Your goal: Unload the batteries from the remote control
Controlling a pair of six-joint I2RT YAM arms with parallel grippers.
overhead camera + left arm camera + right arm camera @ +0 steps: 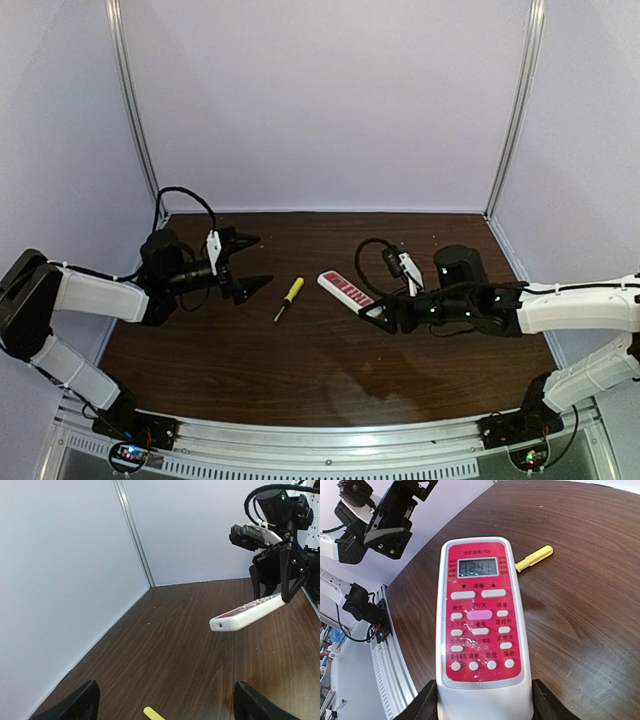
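Two jobs: right fingers (422,707), clamped on the right end of the raised remote control (480,615), should roll its red face down, letting the wide-open, empty left fingers (250,285) reach the back.

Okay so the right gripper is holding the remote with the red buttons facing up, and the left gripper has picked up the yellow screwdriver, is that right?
One thing is wrong: the left gripper holds nothing. Its jaws stand open and empty, and the yellow screwdriver lies on the table between the arms, as the top external view shows. The right gripper does hold the remote with the red buttons facing up.
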